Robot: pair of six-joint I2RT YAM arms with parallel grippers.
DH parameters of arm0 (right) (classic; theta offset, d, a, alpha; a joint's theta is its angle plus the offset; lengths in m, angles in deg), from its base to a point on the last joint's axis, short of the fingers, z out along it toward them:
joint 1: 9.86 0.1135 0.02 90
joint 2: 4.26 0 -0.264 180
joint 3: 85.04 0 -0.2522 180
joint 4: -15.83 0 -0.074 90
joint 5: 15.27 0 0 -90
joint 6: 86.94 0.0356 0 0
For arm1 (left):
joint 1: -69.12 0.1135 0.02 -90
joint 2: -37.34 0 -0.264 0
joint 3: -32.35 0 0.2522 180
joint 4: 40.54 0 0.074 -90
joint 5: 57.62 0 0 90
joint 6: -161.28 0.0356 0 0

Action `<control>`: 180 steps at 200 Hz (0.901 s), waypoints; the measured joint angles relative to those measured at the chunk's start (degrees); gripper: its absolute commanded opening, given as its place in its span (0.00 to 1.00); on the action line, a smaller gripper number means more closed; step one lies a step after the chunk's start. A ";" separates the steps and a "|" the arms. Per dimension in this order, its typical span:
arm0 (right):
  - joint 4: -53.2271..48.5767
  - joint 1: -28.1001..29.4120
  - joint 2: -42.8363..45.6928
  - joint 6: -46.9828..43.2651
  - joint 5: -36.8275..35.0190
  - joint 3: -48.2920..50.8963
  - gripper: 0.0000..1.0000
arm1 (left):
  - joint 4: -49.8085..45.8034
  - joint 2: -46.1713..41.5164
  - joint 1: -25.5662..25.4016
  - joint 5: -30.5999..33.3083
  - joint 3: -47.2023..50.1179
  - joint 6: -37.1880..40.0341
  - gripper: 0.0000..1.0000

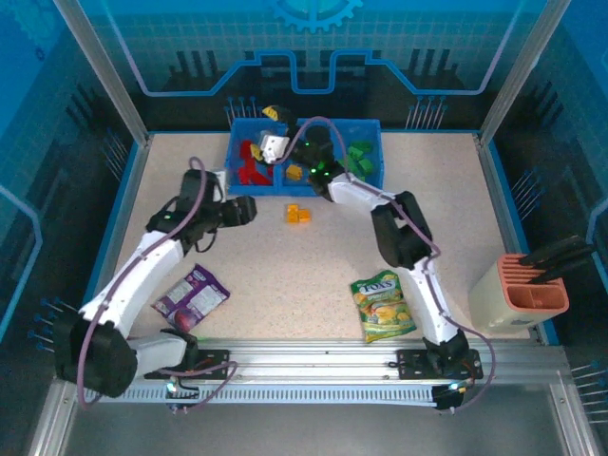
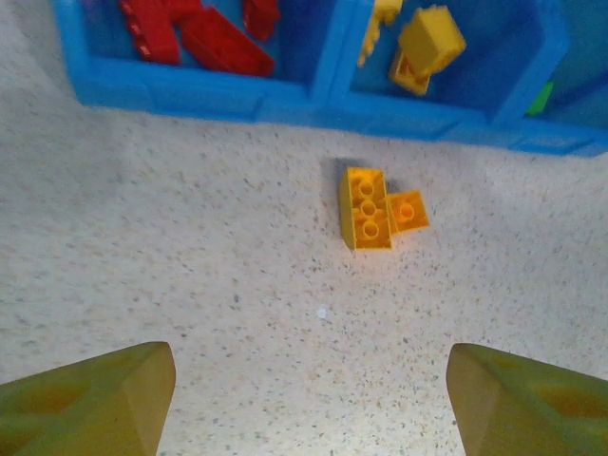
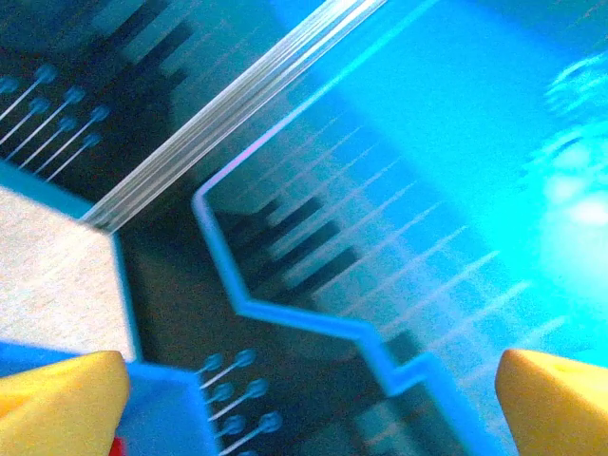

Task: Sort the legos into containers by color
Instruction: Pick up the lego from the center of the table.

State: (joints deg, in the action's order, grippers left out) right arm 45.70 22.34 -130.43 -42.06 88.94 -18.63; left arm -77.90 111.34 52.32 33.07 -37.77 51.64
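Now two yellow bricks (image 2: 366,207) lie touching on the desk (image 1: 285,275), just before the blue tray (image 2: 190,95) at its far edge. The left pincer (image 2: 309,399) is spread near them, and the right pincer (image 3: 309,399) is spread above the tray.

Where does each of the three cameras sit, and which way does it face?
Top external: above and behind the arm bases, looking down on the table; left arm and right arm show.
Left wrist: looks down at two yellow bricks before the blue tray; its open fingertips show at the bottom corners.
Right wrist: over the tray, tilted up at the enclosure's blue wall and a metal post; its fingertips show.
Shared: top and left wrist both show the yellow bricks.
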 measured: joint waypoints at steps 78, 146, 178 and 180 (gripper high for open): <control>-3.80 -2.84 36.83 17.35 -13.84 34.64 1.00 | 4.85 24.41 -10.21 4.24 -10.99 -4.85 0.76; -32.68 -8.76 47.17 37.03 -15.72 39.47 0.92 | 3.61 35.85 -10.75 8.66 -23.32 -5.35 0.76; -38.58 -8.79 46.53 41.79 -14.69 41.29 0.91 | 1.60 41.03 -10.75 9.94 -27.71 -5.33 0.76; -38.62 -8.79 46.53 42.01 -14.62 41.44 0.91 | 1.36 41.38 -10.75 10.10 -28.02 -5.35 0.76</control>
State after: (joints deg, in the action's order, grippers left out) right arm 7.08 13.56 -83.90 -0.05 74.32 22.81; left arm -76.55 152.71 41.57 43.17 -65.79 46.28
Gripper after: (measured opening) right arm 0.910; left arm 0.762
